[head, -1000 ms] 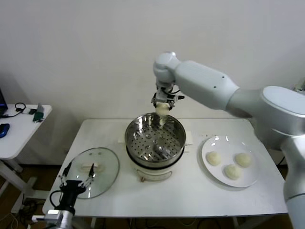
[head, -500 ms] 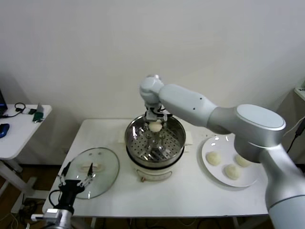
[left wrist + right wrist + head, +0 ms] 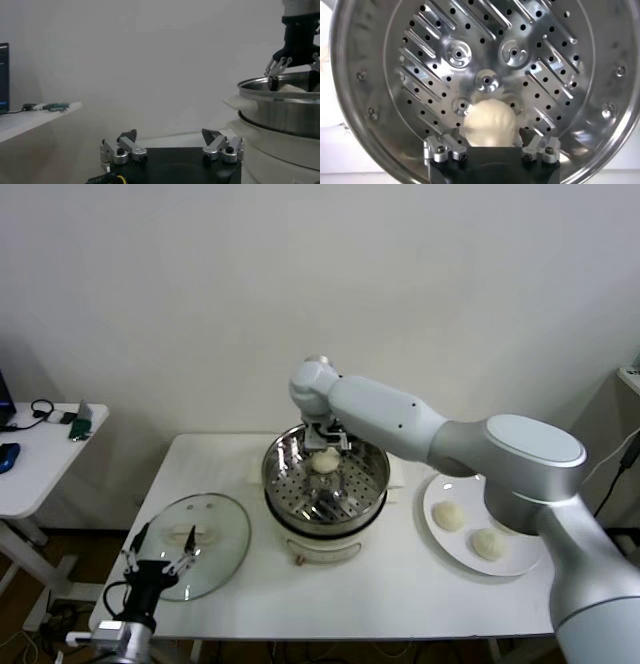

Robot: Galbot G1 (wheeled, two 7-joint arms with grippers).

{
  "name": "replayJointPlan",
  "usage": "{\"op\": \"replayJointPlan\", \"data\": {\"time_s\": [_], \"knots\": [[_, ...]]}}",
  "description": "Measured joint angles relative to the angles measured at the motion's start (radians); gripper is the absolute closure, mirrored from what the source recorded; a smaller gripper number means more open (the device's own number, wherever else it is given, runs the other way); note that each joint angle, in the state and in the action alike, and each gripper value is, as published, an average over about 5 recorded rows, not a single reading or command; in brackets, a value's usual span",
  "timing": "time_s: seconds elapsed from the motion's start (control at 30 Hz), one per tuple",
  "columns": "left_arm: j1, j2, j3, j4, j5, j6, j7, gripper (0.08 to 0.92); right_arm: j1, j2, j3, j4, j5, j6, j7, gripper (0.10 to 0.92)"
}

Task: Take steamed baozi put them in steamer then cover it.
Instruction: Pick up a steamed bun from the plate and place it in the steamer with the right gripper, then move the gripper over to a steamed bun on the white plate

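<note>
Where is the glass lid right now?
In the head view the glass lid lies flat on the table's left part, left of the steamer, with the left gripper over its near edge.

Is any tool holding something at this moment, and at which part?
Nothing is held. The right tool stands open over the baozi lying on the steamer tray. The left tool waits open above the cover.

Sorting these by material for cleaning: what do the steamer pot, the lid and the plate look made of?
Steamer: polished steel, mirror-bright, with a perforated tray.
Lid: clear glass, table visible through it; rim looks metal.
Plate: glossy white, probably ceramic, possibly plastic.
</note>
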Motion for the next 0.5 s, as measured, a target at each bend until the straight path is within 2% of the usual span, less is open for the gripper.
{"op": "replayJointPlan", "data": {"time_s": [0.5], "knots": [[-0.005, -0.002, 0.011, 0.000, 0.004, -0.001, 0.000, 0.177, 0.101, -0.122, 0.018, 0.134, 0.116, -0.050, 0.004, 0.203]]}}
